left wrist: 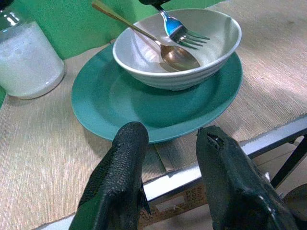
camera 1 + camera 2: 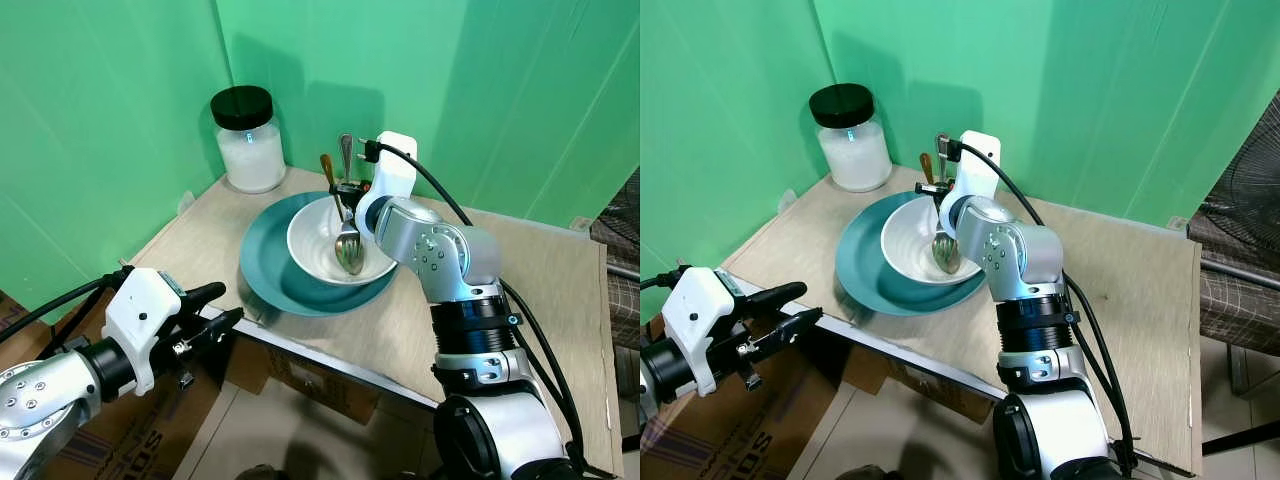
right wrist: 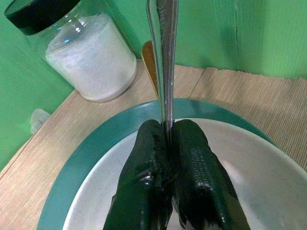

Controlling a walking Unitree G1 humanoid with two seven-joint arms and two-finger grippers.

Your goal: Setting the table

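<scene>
A silver metal fork (image 1: 180,31) is clamped by its handle between the fingers of the right gripper (image 3: 168,143), tines down inside the white ceramic bowl (image 2: 312,245), beside a bronze-coloured spoon (image 1: 158,45) resting there. The bowl sits on a round teal plate (image 2: 265,270) on the wooden table (image 2: 540,290), with a black-lidded glass jar of white powder (image 2: 246,138) at the far left. To finish the step well, the fork should be released only once its tines rest on the bowl's bottom, so nothing clatters or tips. The right arm is bent forward over the plate. The left gripper (image 2: 215,308) is held at the table's near edge, fingers apart.

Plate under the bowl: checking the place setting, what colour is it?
Teal plate, clearest in the left wrist view.
</scene>
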